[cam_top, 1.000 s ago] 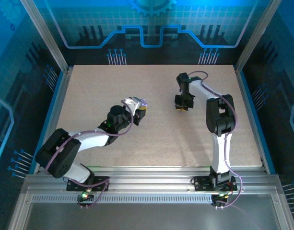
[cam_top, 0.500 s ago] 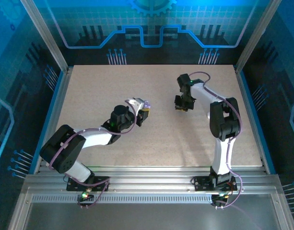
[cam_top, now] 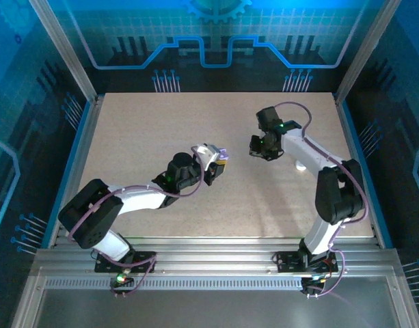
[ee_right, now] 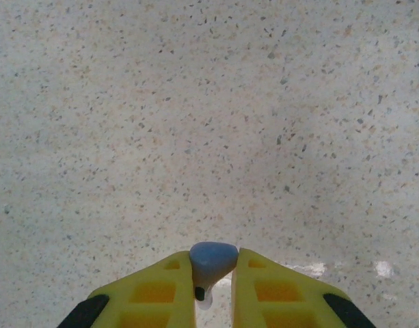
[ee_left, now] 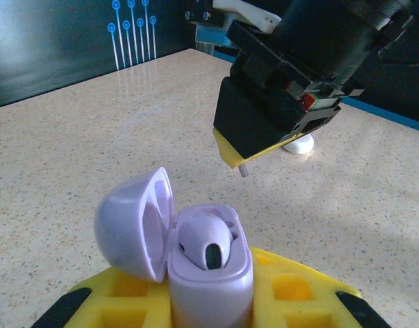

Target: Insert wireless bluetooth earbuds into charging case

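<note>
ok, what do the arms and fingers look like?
Left arm and right arm match: white links, black joints, purple cables looped alongside. Fingers yellow, with square pockets and black outer corners.

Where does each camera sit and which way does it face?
Top external: above, behind the bases, looking down on the table; both arms show.
Left wrist: faces across the table; left gripper holds the open charging case.
Right wrist: faces down at the table; right gripper pinches an earbud.
Shared: top external and left wrist both show the right gripper.

Robot lab cell: alu frame (cam_top: 63, 48), blue walls (cam_top: 277, 27).
</note>
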Motion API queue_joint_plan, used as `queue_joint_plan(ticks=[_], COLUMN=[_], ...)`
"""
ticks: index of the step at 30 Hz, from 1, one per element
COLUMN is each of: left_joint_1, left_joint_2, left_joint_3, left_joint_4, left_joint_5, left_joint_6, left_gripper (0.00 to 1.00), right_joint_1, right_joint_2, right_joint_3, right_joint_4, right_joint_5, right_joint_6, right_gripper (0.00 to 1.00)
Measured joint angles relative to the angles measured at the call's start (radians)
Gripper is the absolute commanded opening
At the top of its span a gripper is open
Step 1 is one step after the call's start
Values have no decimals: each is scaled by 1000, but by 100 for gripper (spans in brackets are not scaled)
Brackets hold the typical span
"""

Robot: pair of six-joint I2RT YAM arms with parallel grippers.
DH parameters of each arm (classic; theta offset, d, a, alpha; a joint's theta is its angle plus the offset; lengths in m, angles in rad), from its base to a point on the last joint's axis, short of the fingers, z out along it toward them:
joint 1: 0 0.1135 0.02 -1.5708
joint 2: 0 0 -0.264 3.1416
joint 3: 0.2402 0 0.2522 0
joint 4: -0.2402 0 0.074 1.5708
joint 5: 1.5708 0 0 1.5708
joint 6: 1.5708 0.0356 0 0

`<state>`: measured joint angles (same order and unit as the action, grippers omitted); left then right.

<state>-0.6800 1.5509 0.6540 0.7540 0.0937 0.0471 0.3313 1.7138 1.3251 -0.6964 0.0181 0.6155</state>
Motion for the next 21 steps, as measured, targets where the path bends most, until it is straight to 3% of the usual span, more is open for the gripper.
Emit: queue_joint_plan(ticks=[21], left_joint_1=[-33], left_joint_2=[-42], left_joint_3=[11], left_joint_4=[-78], left_joint_5=[-11], left_joint_6=[8], left_gripper=[17], right_joint_1=[57], right_joint_2=[-234], right_joint_3=[-185], right_joint_4=[183], right_joint_5=[-26], right_joint_6=[14], right_gripper=[16])
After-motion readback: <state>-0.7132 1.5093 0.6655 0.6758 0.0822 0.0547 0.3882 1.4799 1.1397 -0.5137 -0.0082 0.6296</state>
